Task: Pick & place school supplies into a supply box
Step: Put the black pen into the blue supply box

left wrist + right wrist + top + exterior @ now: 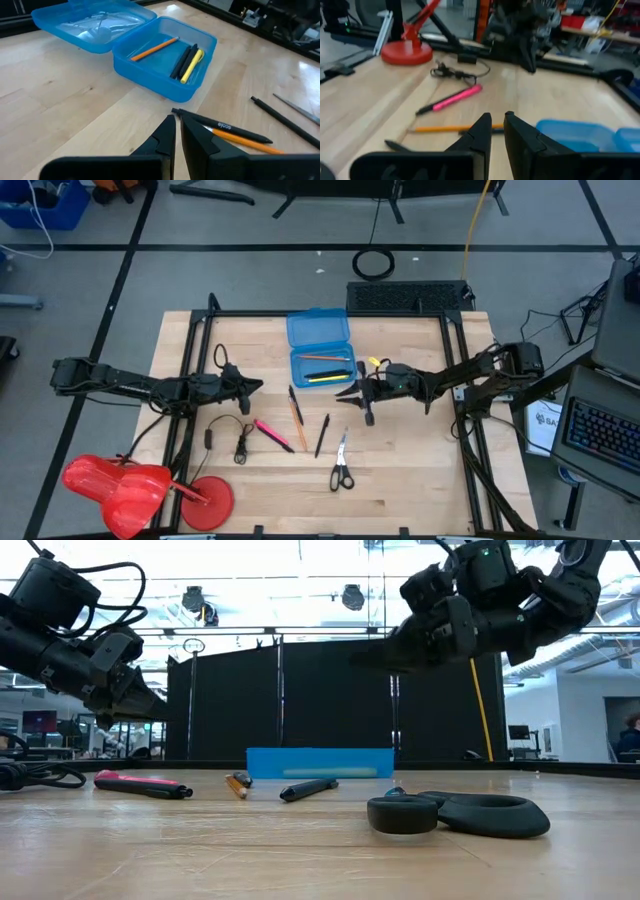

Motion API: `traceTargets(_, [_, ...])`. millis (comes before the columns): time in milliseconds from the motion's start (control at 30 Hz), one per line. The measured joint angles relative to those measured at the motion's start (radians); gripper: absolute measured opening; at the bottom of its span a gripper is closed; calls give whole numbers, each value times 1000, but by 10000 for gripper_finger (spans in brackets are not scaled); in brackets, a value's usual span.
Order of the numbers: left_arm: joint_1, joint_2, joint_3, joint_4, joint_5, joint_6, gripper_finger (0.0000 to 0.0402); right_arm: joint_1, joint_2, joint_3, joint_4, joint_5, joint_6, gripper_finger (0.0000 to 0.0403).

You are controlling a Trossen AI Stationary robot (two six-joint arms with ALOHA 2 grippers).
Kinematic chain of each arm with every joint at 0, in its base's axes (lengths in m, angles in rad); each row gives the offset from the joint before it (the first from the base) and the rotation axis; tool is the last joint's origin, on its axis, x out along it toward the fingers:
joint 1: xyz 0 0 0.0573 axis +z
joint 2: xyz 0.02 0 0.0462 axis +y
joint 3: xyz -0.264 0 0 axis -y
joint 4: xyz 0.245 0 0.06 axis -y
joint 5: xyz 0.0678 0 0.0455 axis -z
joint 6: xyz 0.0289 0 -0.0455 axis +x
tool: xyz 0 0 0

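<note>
The supply box [321,367] lies open at the table's far middle, its lid [318,329] flat behind it. An orange pencil [155,48], two black pens [184,60] and a yellow pen [192,64] lie inside. On the table lie a black pen [293,398] beside an orange pencil [299,415], a pink pen [272,433], another black pen [322,435] and scissors [341,466]. My left gripper [257,387] hovers left of the box, shut and empty. My right gripper [347,392] hovers just near-right of the box, its fingers nearly together with nothing between.
A thin black cable [236,436] lies left of the pink pen. A red stand and red object [150,485] sit at the near left corner. A dark keyboard [405,297] lies past the table's far edge. Bare wood lies near the front edge right of the scissors.
</note>
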Motion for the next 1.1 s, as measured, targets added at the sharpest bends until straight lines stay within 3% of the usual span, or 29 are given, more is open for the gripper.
traceTargets(533, [0,0,0,57,-43,9,31,-9,-1,0,2,50,22,55])
traceTargets(767, [-1,0,0,71,66,-41,31,108,-1,0,4,21,113,53])
traceTargets(967, [0,0,0,59,72,80,31,165,-1,0,109,130,55,51])
traceTargets(1100, [0,0,0,89,53,158,31,157,-2,0,127,132,57,50])
